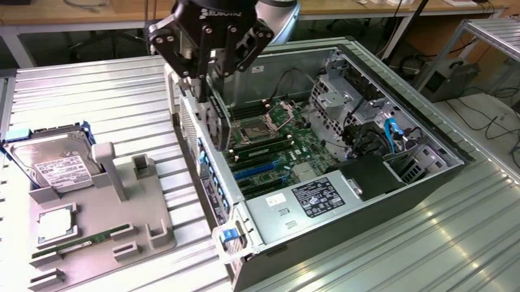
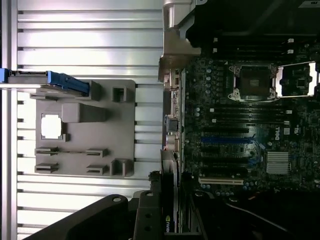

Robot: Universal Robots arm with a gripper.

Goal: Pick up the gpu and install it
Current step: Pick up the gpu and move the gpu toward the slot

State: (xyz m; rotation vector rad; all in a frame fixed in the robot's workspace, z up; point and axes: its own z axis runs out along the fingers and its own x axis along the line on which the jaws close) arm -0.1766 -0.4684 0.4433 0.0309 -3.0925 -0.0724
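— Over the open computer case (image 1: pixel 410 97), by its wall on the exterior view's left: what did the gripper (image 1: pixel 204 85) have?
— Jaws were clamped on the gpu (image 1: pixel 216 125). Black card, upright, hanging edge-down just inside that wall, above the motherboard (image 1: pixel 281 149).
— Seated?
— Could not tell whether it touched the blue slot (image 1: pixel 258 168) below.
— Beyond the case?
— Gray tray (image 1: pixel 89 207) on the ribbed metal table (image 1: pixel 97 91), to the exterior view's left of the case. Hard drive (image 1: pixel 53 167) leaned in the tray's far end; green memory stick (image 1: pixel 85 238) lay in a groove at the near end; a square chip (image 1: pixel 55 224) sat between them.
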